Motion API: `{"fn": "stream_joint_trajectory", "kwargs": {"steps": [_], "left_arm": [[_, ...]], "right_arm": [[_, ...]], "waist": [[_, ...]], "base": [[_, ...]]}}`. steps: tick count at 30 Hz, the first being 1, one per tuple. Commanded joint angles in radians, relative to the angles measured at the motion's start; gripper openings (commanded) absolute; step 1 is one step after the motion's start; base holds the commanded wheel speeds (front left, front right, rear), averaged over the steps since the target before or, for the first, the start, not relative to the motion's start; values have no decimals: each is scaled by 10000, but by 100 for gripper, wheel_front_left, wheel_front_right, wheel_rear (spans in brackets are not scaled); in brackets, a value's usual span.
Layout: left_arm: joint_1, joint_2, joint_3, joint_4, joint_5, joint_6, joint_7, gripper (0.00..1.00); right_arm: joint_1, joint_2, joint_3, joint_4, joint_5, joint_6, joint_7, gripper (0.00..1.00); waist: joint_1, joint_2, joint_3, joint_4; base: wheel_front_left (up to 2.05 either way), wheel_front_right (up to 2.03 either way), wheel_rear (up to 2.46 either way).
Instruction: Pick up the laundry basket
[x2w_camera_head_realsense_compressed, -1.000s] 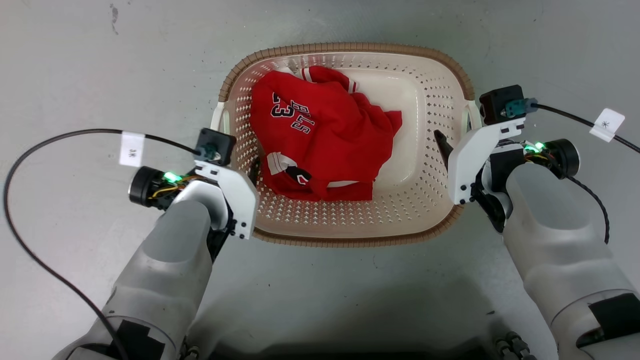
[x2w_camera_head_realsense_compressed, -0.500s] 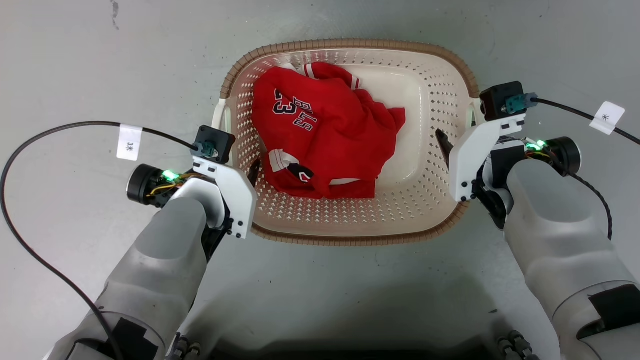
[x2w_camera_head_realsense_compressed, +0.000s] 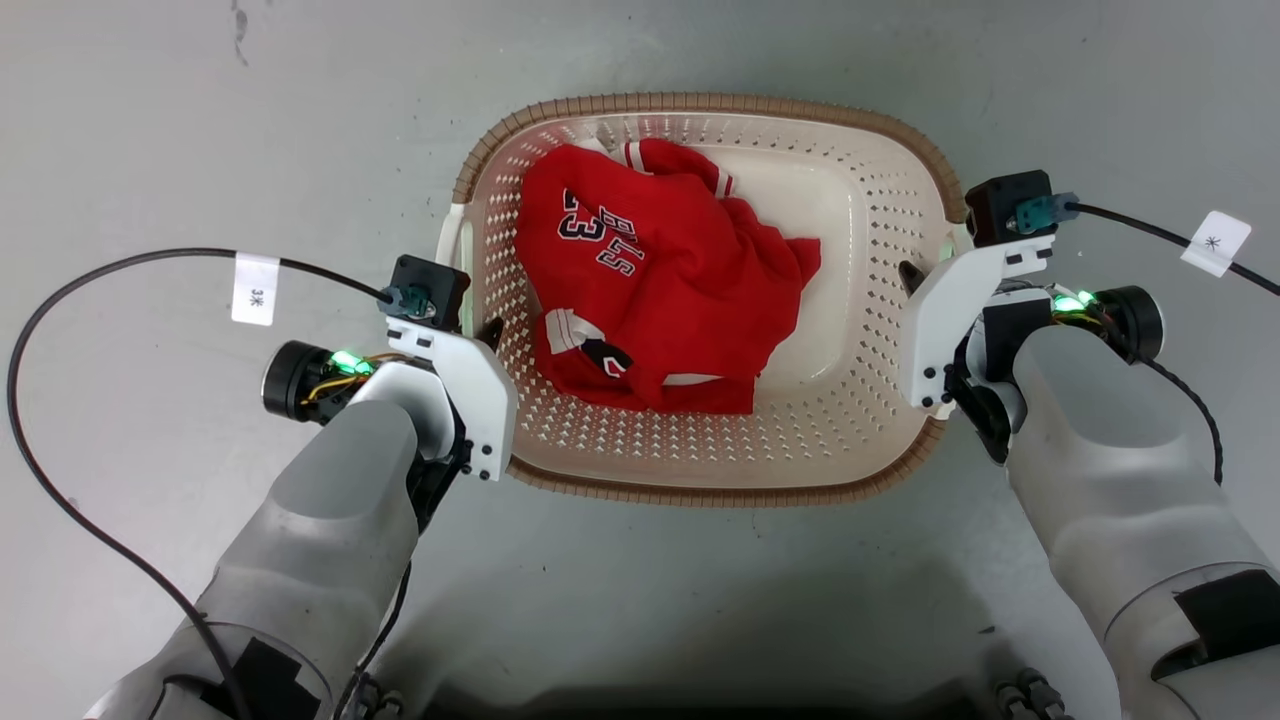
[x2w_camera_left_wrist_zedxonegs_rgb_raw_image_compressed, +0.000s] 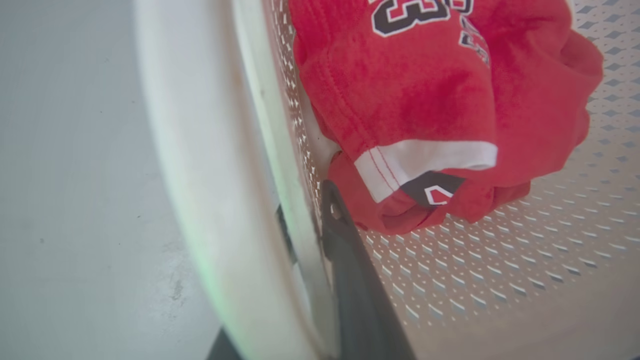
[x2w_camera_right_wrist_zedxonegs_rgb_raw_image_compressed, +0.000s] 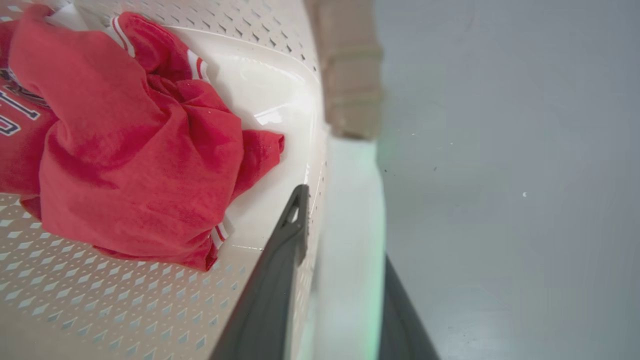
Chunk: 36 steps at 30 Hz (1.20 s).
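Gripping left handle (x2w_camera_head_realsense_compressed: 450, 238) of laundry basket (x2w_camera_head_realsense_compressed: 700, 104) w/ L gripper (x2w_camera_head_realsense_compressed: 478, 335): jaws nearly closed, one finger inside perforated wall, other outside. Same w/ R gripper (x2w_camera_head_realsense_compressed: 925, 278) on right handle (x2w_camera_right_wrist_zedxonegs_rgb_raw_image_compressed: 350, 225), inner finger touching wall. Counted: 2 grippers, 1 basket, 2 white handles, 1 red jersey (x2w_camera_head_realsense_compressed: 650, 290) crumpled inside, left of centre. Basket position: btwn both arms, over grey floor (x2w_camera_head_realsense_compressed: 200, 120), open top up, long axis left-right, handles at short ends. Can't tell if resting on floor or off it

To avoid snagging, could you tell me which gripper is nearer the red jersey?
Left. The left gripper has a finger beside the red jersey; the right gripper, astride the laundry basket wall, stands clear.
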Motion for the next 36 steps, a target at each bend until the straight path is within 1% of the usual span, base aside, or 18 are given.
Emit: {"fn": "stream_joint_trajectory", "kwargs": {"steps": [1,3,6,8,11,13,18,21,24,28,31,34,36], "left_arm": [[53,59,-157,-11,-113,-12,11,0],[90,64,-233,-36,-197,-12,39,0],[250,113,-554,-230,-522,-12,187,0],[401,194,-812,-414,-802,-12,484,0],[550,459,-1241,-808,-1269,-12,957,0],[728,599,-1549,-1268,-1763,-15,1372,0],[1154,1287,-2209,-2048,-3072,-13,2761,0],[1366,1642,-2608,-2550,-3716,-14,3348,0],[1545,2072,-3042,-3075,-4275,-15,3851,0],[1659,2639,-3519,-3443,-4901,-12,4486,0],[1810,2926,-3854,-3785,-5466,-14,5163,0],[1954,3191,-4049,-3981,-5978,-14,5607,0],[2004,3310,-4178,-4054,-6229,-12,5853,0]], "right_arm": [[41,-12,41,55,-186,28,-5,0],[77,-12,37,74,-242,28,51,0],[161,-12,-38,116,-480,28,191,0],[236,-13,-146,139,-654,28,422,0],[331,-68,-254,160,-1001,28,1076,0],[402,-94,-342,172,-1184,28,1538,0],[788,-104,-330,188,-1348,28,2930,0],[996,-119,-217,189,-1124,28,3616,0],[1252,-108,234,184,-733,28,4238,0],[1592,-135,1063,-144,28,30,5087,0],[1719,-145,1474,-462,763,30,5747,0],[1927,-121,1955,-821,1569,42,6649,0],[1949,-126,2187,-902,1878,54,7071,0]], "waist": [[0,0,-231,-30],[0,0,-339,-35],[0,0,-857,-66],[0,0,-1295,-96],[0,0,-2045,-154],[0,0,-2574,-185],[0,0,-4001,-229],[0,0,-4822,-266],[0,0,-5507,-289],[0,0,-6351,-372],[0,0,-6841,-460],[0,0,-7333,-511],[0,0,-7605,-530]], "base": [[0,0,0],[0,0,0],[0,0,0],[0,0,0],[0,0,0],[0,0,0],[0,0,0],[0,0,0],[0,0,0],[0,0,0],[0,0,0],[0,0,0],[0,0,0]]}}
